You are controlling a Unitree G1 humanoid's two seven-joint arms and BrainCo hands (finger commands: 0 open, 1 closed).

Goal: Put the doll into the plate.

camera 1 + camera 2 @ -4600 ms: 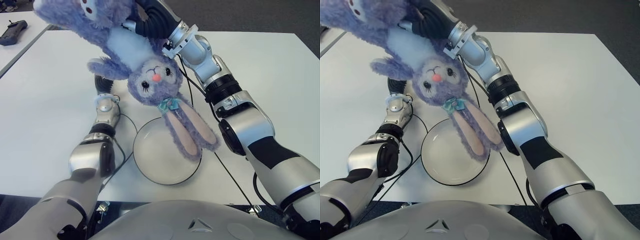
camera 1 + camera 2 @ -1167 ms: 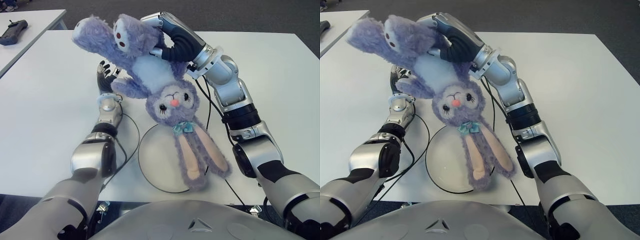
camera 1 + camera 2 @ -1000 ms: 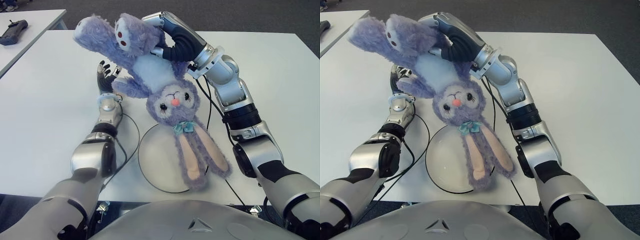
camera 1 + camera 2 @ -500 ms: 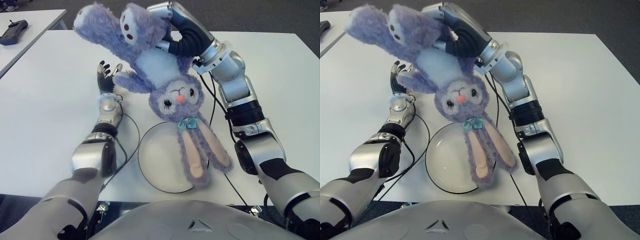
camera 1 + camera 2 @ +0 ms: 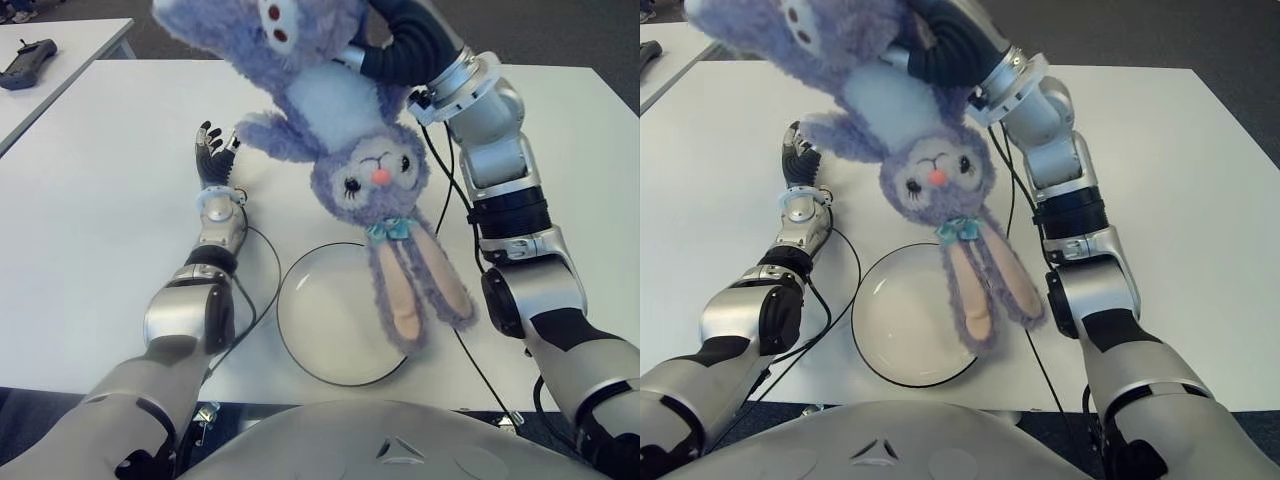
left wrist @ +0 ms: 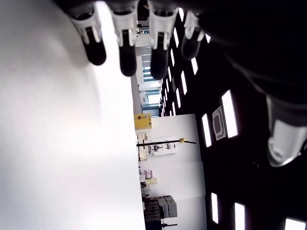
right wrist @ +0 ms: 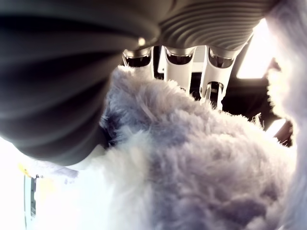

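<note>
A purple plush rabbit doll (image 5: 345,140) hangs head down above the table, held by its body in my right hand (image 5: 400,45), whose fingers (image 7: 178,64) are curled into the fur (image 7: 201,158). Its long ears (image 5: 415,285) dangle over the right part of the white plate (image 5: 325,320), which lies on the table near the front edge. My left hand (image 5: 212,160) shows to the left of the doll, fingers (image 6: 124,43) straight and holding nothing.
The white table (image 5: 90,190) stretches wide on both sides. A black cable (image 5: 260,270) curls beside the plate's left rim. A second table with a black controller (image 5: 25,62) stands at the far left.
My right hand has raised the doll and carried it a little to the right; its ears now hang over the plate's right side. The left hand has not moved.
</note>
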